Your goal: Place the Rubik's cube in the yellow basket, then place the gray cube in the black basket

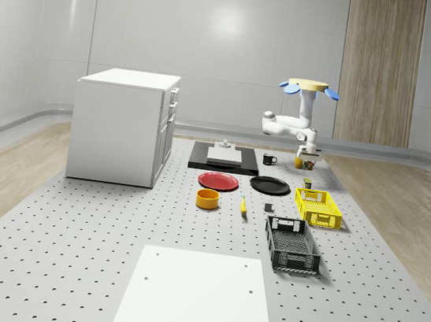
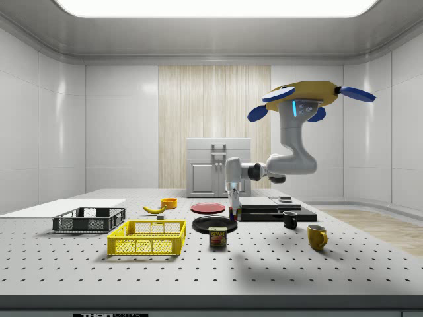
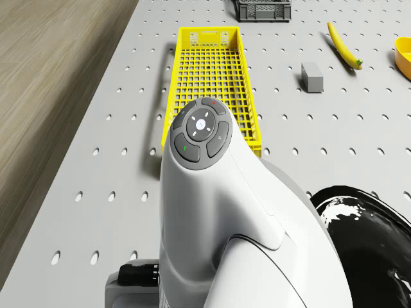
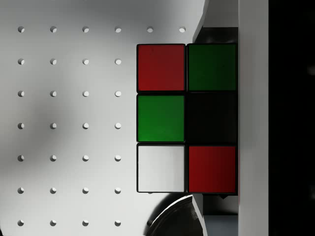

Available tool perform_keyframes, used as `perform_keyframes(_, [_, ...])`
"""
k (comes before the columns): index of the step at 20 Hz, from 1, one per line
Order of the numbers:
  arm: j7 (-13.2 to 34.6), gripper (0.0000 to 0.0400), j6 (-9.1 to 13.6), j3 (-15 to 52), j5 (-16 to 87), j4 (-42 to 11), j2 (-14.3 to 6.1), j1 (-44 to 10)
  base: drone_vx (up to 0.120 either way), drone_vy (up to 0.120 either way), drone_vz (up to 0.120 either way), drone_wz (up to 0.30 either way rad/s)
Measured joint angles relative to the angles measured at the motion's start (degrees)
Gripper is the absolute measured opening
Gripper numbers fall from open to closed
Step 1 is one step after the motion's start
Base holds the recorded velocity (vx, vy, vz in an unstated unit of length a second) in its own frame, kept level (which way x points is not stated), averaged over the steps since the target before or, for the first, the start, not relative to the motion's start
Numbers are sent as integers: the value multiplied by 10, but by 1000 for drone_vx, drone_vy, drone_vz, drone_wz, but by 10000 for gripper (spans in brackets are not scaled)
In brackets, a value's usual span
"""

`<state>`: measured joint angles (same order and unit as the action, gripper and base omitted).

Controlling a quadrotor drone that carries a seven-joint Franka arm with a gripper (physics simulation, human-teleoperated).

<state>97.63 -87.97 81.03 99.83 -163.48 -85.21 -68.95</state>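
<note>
Blue-rotor drone [image 2: 305, 99] hovers above the perforated gray bench [image 1: 72, 222], near its far end by the black plate [image 1: 269, 186]. The tool [image 2: 232, 210] holds the multicoloured Rubik's cube [image 4: 186, 118] above the bench; finger state: closed on the cube. Small gray cube [image 3: 311, 76] lies beside the yellow mesh basket [image 1: 317, 208], black mesh basket [image 1: 292, 244] nearer.

light: bright, even, from ceiling panel [image 2: 211, 6] | shadows: soft on worktop [image 2: 198, 264] | glare: sheen on back wall [image 1: 229, 24] | wrist view: one side dark

Perforated table [image 1: 68, 253] with yellow basket [image 1: 318, 207], black basket [image 1: 292, 245], banana [image 1: 243, 205], gray cube [image 1: 268, 208]
</note>
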Motion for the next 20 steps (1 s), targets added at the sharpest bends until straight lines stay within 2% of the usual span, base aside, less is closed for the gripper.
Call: perform_keyframes(20, [3, 325, -19, 3, -8, 1, -21, -3, 120, 0, 0, 0])
